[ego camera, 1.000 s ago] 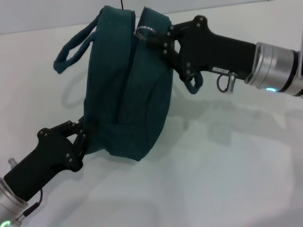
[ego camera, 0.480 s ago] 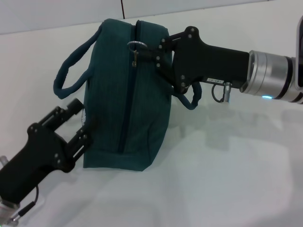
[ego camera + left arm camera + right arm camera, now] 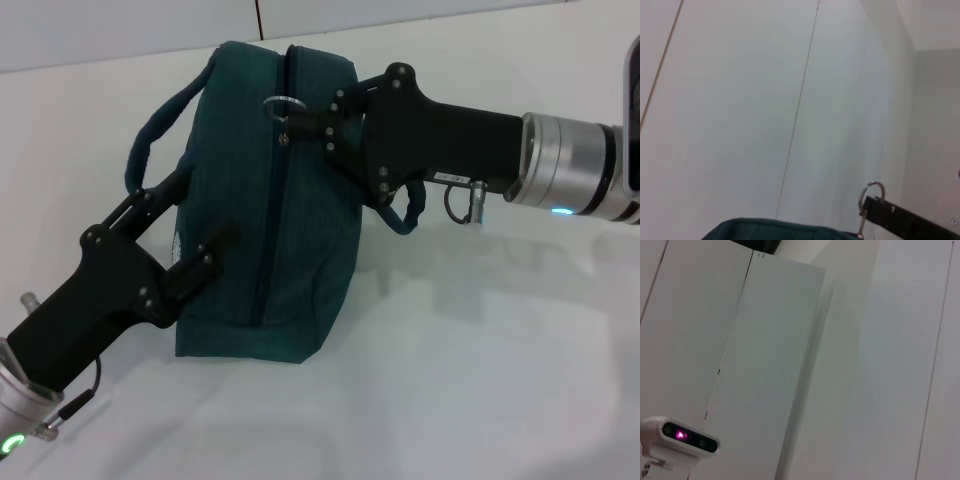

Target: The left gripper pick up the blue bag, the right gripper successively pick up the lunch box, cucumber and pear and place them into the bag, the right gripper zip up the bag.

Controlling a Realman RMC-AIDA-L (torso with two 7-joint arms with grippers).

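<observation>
White surface carries your blue bag; right hand pinches the zipper pull at twelve o'clock, left hand spread open at eight.

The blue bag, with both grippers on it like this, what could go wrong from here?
1. The right gripper has its fingers at the silver ring pull near the end of the zipper; pulling further could drag or tip the blue bag.
2. The left gripper is open against the bag's side, not clamped, so the bag could slide on the table.
</observation>
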